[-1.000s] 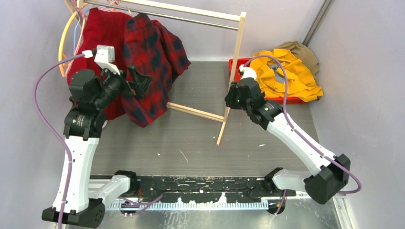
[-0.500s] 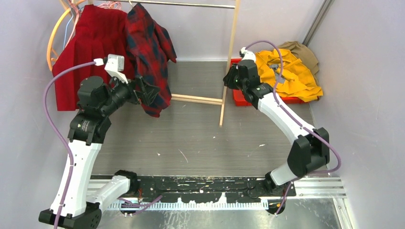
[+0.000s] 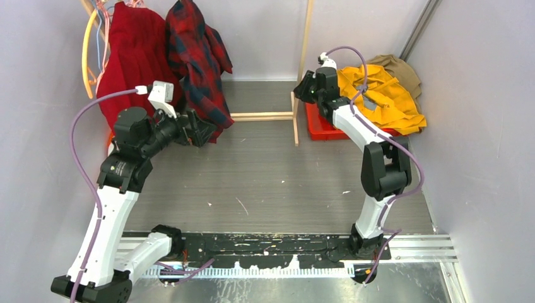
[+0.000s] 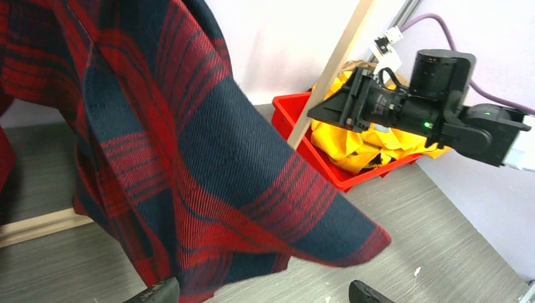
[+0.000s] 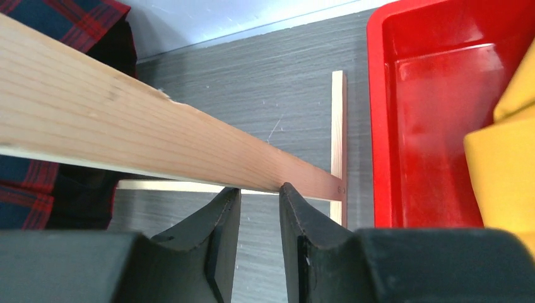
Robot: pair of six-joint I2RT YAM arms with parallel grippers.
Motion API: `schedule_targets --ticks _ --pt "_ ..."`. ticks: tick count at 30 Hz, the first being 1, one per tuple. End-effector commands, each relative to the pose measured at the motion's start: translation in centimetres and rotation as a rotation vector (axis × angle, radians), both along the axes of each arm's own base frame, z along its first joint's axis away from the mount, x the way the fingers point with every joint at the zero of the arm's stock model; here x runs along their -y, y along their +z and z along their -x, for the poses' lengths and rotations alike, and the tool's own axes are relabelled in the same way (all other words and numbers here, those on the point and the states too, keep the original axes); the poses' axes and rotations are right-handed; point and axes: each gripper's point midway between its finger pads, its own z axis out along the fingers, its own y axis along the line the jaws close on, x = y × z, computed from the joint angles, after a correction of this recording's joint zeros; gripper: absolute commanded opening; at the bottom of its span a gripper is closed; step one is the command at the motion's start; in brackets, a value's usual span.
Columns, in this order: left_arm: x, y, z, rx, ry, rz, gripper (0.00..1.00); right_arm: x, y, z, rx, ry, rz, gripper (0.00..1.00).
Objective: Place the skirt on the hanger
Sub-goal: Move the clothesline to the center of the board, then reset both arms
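Note:
The bright-red skirt (image 3: 129, 60) hangs at the rack's far-left end, behind my left arm. The hanger itself is hidden at the top edge of the view. My left gripper (image 3: 205, 132) (image 4: 258, 297) is wide open and holds nothing. It sits just below the hem of the plaid shirt (image 3: 195, 63) (image 4: 189, 158), right of the skirt. My right gripper (image 3: 300, 93) (image 5: 260, 189) stands at the rack's right wooden post (image 3: 306, 44) (image 5: 126, 132). Its jaws are a narrow gap apart, with the tips against the post's edge and only floor showing between them.
A red bin (image 3: 318, 126) (image 4: 315, 151) (image 5: 435, 126) with a yellow garment (image 3: 378, 95) stands right of the post. Thin orange and pink hangers (image 3: 88, 50) cluster at the far left. The rack's foot bar (image 3: 262, 116) lies on the floor.
The rack has slid back and straightened as my right arm stretched back with the post. My left gripper moved down and slightly right. The right jaws eased slightly apart.

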Motion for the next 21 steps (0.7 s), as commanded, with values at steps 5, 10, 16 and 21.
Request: schedule_targets --ticks 5,10,16,21 --pt "0.9 0.8 0.8 0.022 -0.015 0.023 0.99 1.5 3.0 -4.8 0.132 -0.003 -0.104 0.39" --pt "-0.4 1.7 1.7 0.005 0.055 0.009 0.99 2.9 4.7 -3.3 0.142 0.005 -0.121 0.53" --pt "-1.4 4.6 3.8 0.056 0.097 0.077 0.99 4.4 7.4 3.2 0.123 0.0 -0.092 0.99" --pt "-2.5 6.9 6.4 0.124 0.127 0.143 0.99 5.0 10.4 10.7 0.184 0.033 -0.087 1.0"
